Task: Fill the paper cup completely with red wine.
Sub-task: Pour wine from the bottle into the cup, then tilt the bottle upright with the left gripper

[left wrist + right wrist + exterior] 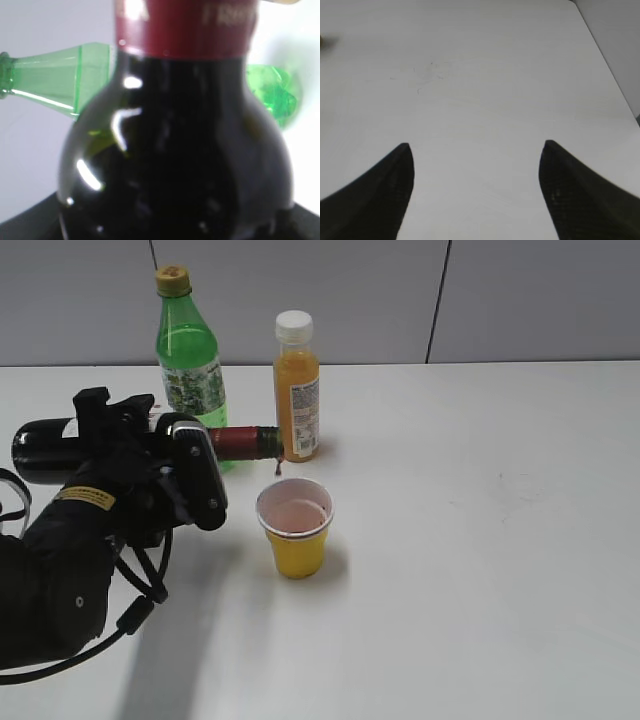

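Observation:
The yellow paper cup (pixel 295 530) stands on the white table with no red wine inside yet. My left gripper (pixel 175 475) is shut on the dark wine bottle (pixel 245 442), held lying sideways with its mouth above the cup's far rim. A small red drop hangs at the mouth. In the left wrist view the bottle's dark shoulder and red neck band (pixel 175 150) fill the frame, and the fingers are hidden. My right gripper (pixel 476 150) is open and empty over bare table; it is out of the exterior view.
A green soda bottle (pixel 188 350) stands behind the wine bottle and also shows in the left wrist view (pixel 55 80). An orange juice bottle (pixel 297 390) stands just behind the cup. The table's right edge (pixel 610 70) shows in the right wrist view.

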Controlling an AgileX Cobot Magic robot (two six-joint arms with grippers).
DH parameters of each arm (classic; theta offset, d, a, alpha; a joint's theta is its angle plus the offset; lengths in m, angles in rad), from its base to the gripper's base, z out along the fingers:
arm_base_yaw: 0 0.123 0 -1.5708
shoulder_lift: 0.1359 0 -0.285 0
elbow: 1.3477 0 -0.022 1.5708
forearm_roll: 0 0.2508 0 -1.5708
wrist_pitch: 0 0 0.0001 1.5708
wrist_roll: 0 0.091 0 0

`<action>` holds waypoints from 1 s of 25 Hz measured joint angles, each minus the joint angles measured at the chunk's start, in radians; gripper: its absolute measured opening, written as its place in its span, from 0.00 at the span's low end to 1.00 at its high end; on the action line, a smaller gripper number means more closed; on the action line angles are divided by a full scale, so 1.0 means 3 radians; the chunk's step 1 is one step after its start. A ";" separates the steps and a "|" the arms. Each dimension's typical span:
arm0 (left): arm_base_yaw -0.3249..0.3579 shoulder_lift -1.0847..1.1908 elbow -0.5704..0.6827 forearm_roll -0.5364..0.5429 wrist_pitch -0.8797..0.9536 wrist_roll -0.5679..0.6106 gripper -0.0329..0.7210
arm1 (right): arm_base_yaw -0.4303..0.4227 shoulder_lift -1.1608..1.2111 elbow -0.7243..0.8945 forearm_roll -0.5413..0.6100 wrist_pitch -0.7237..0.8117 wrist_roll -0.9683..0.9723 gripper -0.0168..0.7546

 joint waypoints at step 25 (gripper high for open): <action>0.0000 0.0000 0.0000 -0.0002 0.0000 0.0391 0.77 | 0.0000 0.0000 0.0000 0.0000 0.0000 0.0000 0.78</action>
